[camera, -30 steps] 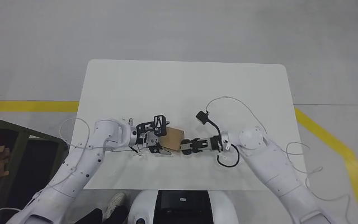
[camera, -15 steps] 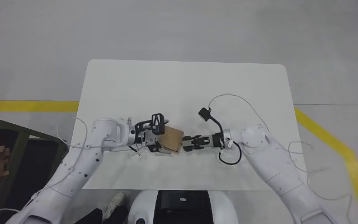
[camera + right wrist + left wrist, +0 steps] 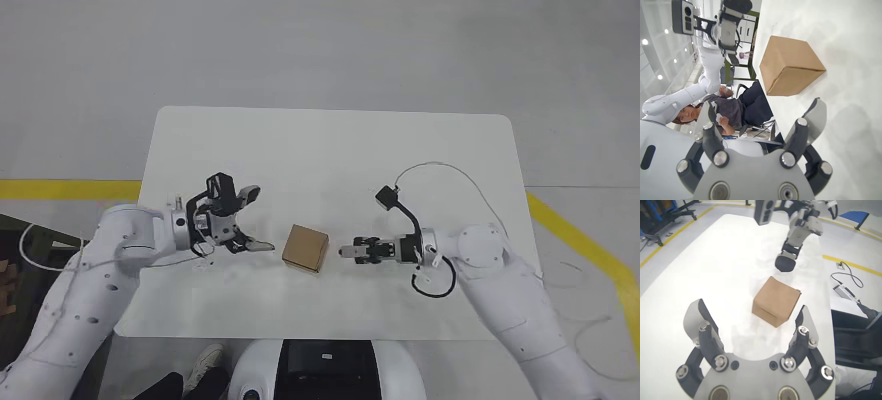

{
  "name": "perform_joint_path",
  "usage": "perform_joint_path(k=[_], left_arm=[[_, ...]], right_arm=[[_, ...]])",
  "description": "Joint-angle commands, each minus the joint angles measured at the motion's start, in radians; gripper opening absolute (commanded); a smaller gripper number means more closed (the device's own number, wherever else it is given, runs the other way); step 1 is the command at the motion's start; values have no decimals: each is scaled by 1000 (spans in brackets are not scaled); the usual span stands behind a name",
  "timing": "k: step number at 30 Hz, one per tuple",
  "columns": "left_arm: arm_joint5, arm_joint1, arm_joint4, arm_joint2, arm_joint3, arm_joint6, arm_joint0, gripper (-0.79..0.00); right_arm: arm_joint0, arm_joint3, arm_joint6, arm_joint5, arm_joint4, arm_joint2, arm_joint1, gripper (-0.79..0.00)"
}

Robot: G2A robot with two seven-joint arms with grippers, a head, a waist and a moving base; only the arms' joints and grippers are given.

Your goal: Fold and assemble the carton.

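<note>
A brown cardboard carton (image 3: pixel 305 248) stands closed as a small cube on the white table (image 3: pixel 330 140), near its front edge. My left gripper (image 3: pixel 257 217) hovers a short way to the carton's left, open and holding nothing. In the left wrist view the carton (image 3: pixel 776 302) lies just beyond the spread fingers (image 3: pixel 696 311), with the right gripper (image 3: pixel 784 264) behind it. My right gripper (image 3: pixel 348 250) sits just right of the carton, apart from it. The right wrist view shows that gripper (image 3: pixel 762 104) open, with the carton (image 3: pixel 789 66) a little beyond its fingertips.
A thin cable (image 3: pixel 430 175) loops over the table from the right arm. The table's front edge runs close to the carton. Bare table surface spreads behind the carton and to both sides.
Both grippers have let go of the carton and drawn back, the left one leftward and the right one rightward. The carton now rests free on the table.
</note>
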Motion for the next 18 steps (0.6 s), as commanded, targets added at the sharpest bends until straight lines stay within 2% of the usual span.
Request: perform_joint_path(k=[1, 9, 18], left_arm=[[21, 4, 10, -30, 2, -12, -10, 0], [68, 4, -18, -79, 95, 7, -95, 0], [93, -7, -52, -76, 240, 34, -214, 0]], right_arm=[[-16, -29, 8, -13, -6, 13, 6, 0], [-84, -180, 51, -35, -36, 36, 25, 0], [-102, -273, 80, -27, -31, -32, 24, 0]])
